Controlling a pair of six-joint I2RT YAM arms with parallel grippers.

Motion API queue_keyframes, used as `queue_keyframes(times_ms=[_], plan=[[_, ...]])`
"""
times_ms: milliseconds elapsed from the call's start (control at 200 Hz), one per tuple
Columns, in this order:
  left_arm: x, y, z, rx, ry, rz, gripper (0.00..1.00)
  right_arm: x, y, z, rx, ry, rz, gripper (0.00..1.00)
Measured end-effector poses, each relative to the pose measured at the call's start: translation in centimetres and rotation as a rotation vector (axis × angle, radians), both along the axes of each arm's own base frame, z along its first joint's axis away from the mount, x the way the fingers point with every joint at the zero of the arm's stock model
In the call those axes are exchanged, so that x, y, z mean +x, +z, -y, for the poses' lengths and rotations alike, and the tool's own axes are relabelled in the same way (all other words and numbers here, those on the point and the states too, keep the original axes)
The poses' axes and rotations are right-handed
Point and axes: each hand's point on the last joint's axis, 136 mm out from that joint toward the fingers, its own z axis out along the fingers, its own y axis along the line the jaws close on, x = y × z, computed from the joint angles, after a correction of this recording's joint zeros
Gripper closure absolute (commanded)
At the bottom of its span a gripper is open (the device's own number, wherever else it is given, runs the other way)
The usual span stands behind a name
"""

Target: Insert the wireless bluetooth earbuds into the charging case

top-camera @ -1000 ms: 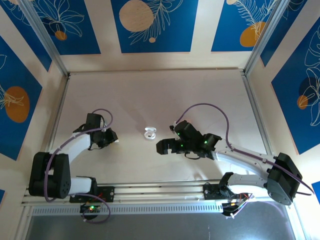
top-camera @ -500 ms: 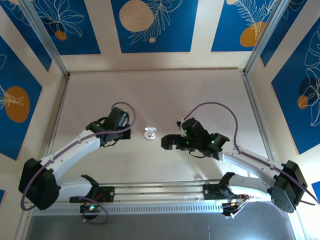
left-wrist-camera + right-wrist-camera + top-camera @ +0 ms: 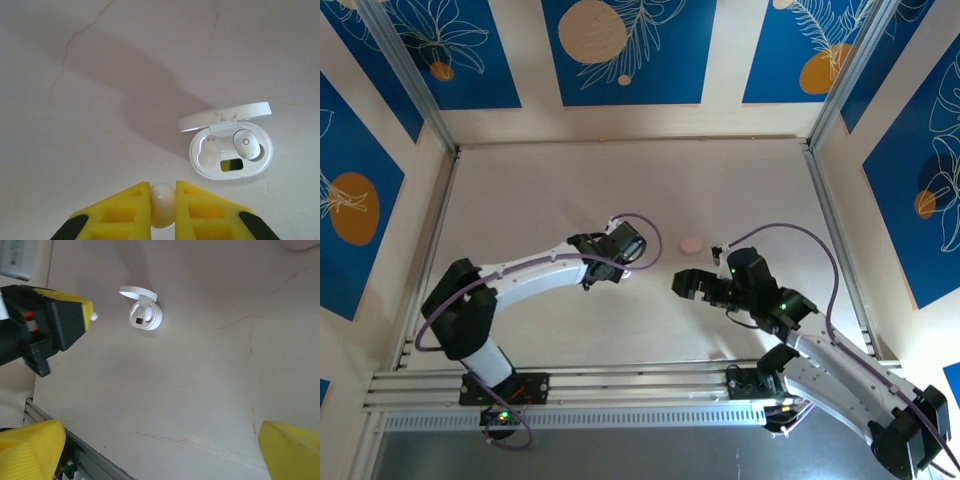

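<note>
My left gripper (image 3: 162, 207) is shut on a white earbud (image 3: 162, 204), held between the yellow fingertips just short of the open white charging case (image 3: 231, 159). The case's lid stands up at the back. One white earbud (image 3: 246, 144) sits in its right socket, and the left socket (image 3: 207, 155) is bare. In the right wrist view the case (image 3: 145, 316) lies on the table, with the left gripper (image 3: 75, 320) close on its left. From above, the left gripper (image 3: 618, 252) hangs over the case. My right gripper (image 3: 682, 283) is open and holds nothing.
A shut pale pink case (image 3: 691, 245) lies on the table between the two grippers, and it also shows at the top edge of the right wrist view as the pink case (image 3: 300, 244). The aluminium rail (image 3: 630, 385) runs along the near edge of the table.
The left arm has swung right and now hangs over the white case. The right gripper has drawn back to the right, uncovering the pink case.
</note>
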Motion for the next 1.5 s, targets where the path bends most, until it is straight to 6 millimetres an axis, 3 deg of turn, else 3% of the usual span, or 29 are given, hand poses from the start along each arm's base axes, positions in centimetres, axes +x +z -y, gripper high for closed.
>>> queue_keyframes(times_ms=[350,600,1501], plan=[[1.5,-1.3,1.5,0.110,-0.079,0.036,0.89,-1.4,-0.7,0.7,0.065,0.023,-0.038,0.01],[1.2,-2.3,2.2,0.140,-0.103,0.035,0.90,-1.5,-0.6,0.6,0.082,0.031,-0.050,0.01],[1.3,-4.5,2.2,0.206,-0.124,0.018,0.92,-1.8,-0.7,0.2,0.113,0.063,-0.057,0.01]])
